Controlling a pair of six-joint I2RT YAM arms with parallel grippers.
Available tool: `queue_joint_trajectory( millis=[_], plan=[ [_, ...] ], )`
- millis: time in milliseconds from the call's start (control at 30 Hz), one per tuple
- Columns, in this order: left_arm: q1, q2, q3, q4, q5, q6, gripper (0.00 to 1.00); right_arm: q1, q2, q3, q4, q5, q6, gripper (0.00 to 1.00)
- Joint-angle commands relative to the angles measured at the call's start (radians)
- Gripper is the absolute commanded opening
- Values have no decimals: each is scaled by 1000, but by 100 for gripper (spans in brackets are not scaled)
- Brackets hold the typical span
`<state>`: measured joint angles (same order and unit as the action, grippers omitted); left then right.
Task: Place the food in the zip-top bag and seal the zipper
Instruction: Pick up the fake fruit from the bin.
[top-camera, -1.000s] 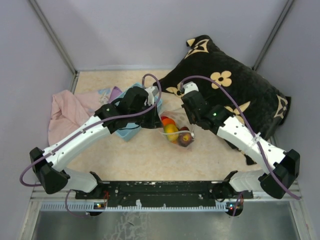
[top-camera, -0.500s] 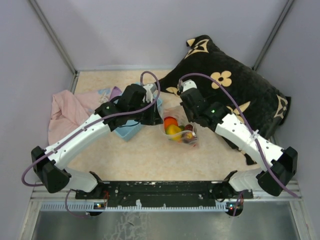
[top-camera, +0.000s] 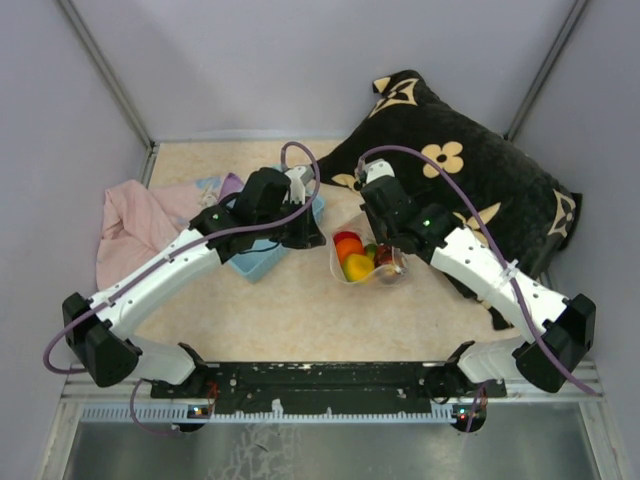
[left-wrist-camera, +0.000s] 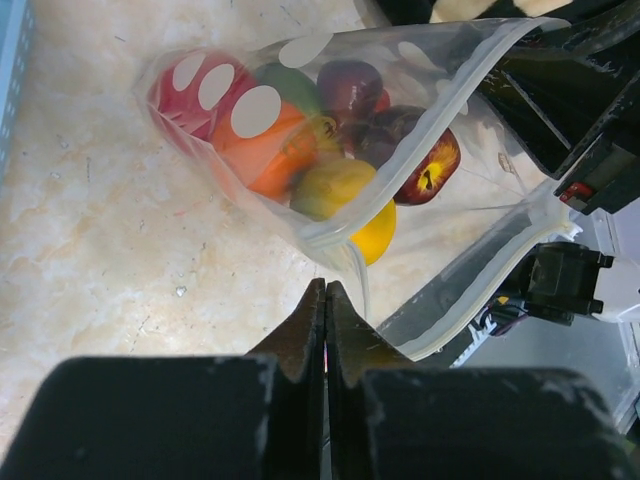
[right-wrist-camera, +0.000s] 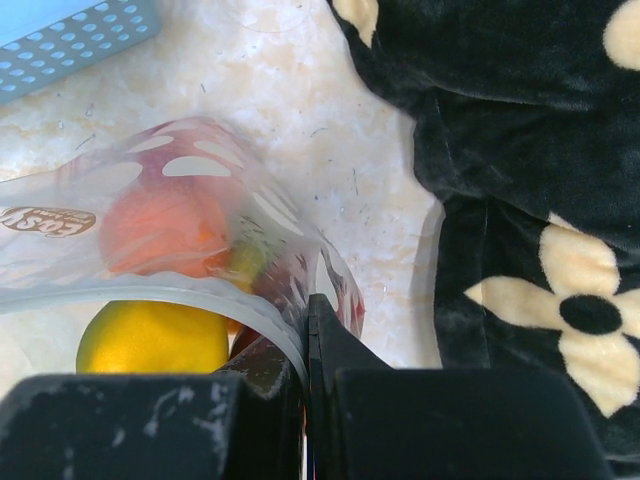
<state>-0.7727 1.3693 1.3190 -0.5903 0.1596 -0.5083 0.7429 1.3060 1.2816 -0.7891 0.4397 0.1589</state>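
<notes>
1. Left gripper (left-wrist-camera: 325, 300): fingers pressed together, tips just beside the near lip of the zip-top bag (left-wrist-camera: 470, 260). Cannot tell whether any film is caught between them.
2. Right gripper (right-wrist-camera: 307, 320): fingers together, clamped on the bag's rim. The zipper (right-wrist-camera: 150, 290) runs as a pale band straight into the pinch.
3. Bag sits on the beige table (top-camera: 280, 310) between the two grippers. Its mouth gapes and its two lips stand apart in the left wrist view, so the zipper is not pressed shut.
4. Food (top-camera: 357, 262) is inside the bag: red, orange, green, yellow-green and dark purple pieces bunched together, plus a red apple-like piece. A yellow piece lies right at the mouth. Exact count unclear through the dotted film.
5. Light-blue basket (top-camera: 255, 262) lies just left of the bag, partly under the left wrist.
6. Black pillow with cream flowers (top-camera: 470, 180) lies behind and right of the bag. Pink cloth (top-camera: 135, 225) lies at the table's far left.
</notes>
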Motion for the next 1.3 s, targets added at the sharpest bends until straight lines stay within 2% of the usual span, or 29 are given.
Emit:
queue_joint_trajectory(
  millis=[0,333,467,633,733,867,1067,1267],
  plan=[
    [7,31,31,17,54,19,0,-6,-25,-5,47,1,7,0],
    [7,66,192,-16,125,22,0,-28,-37,-80,48,80,13,0],
    [8,73,181,-19,117,23,0,-52,-40,-116,66,66,15,0],
    [18,74,129,-6,124,18,2,-56,-1,-88,48,48,14,0],
    [32,57,105,-3,93,28,21,-56,9,-46,36,33,12,0],
    [105,41,62,5,82,50,41,-55,-1,12,30,9,1,0],
    [224,76,9,28,42,109,59,-55,-19,45,34,-9,4,0],
    [303,160,-14,72,-56,147,73,-56,-24,59,56,-56,16,0]
  ],
)
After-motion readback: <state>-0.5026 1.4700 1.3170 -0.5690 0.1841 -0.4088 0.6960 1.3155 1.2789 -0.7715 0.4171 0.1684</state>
